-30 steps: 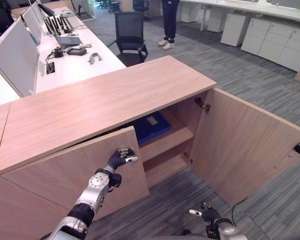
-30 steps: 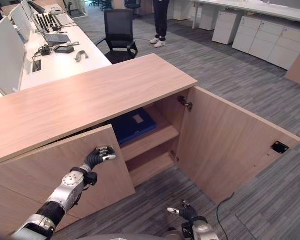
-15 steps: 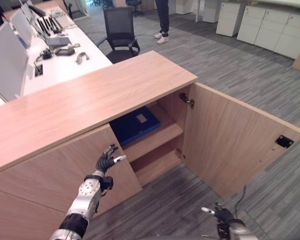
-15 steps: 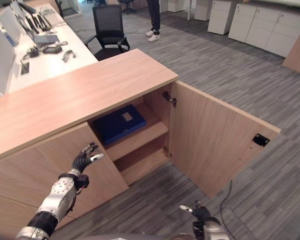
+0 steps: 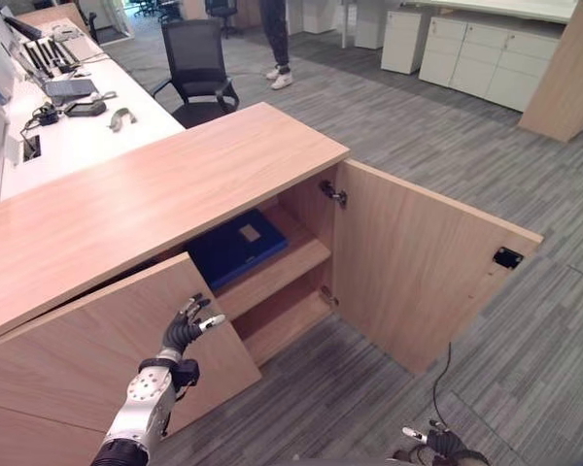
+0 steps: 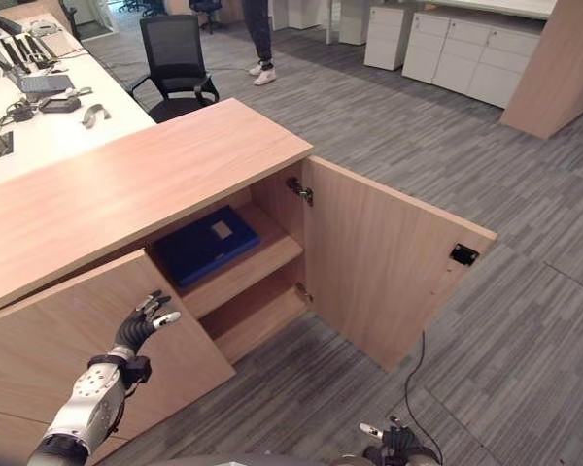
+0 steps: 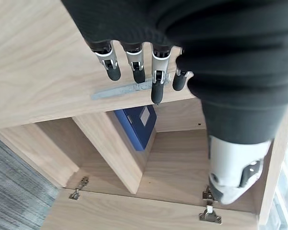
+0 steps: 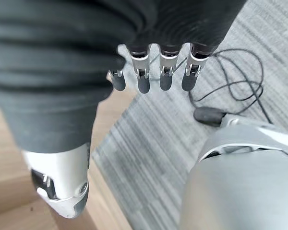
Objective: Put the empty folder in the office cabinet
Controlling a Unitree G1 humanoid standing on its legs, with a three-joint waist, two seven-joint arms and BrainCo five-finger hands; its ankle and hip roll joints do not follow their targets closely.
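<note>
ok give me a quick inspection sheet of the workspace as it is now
Surface: wooden cabinet top, bare.
Job's things: blue folder lying flat on the upper shelf of the cabinet; right door wide open, left door partly open.
Clutter: nothing seen in the cabinet besides the folder.
Hands: left hand open, in front of the left door, holding nothing; right hand low by the floor, open, empty.
Cables: a black cable on the carpet near the right hand.
Surroundings: grey carpet, black office chair, white desk with devices, a person's legs beyond.

No text, number or sign can be read anywhere in these views. The blue folder, lying on the upper shelf of the wooden cabinet near the middle of the frame, carries a small pale label, but whatever is on it cannot be made out.
</note>
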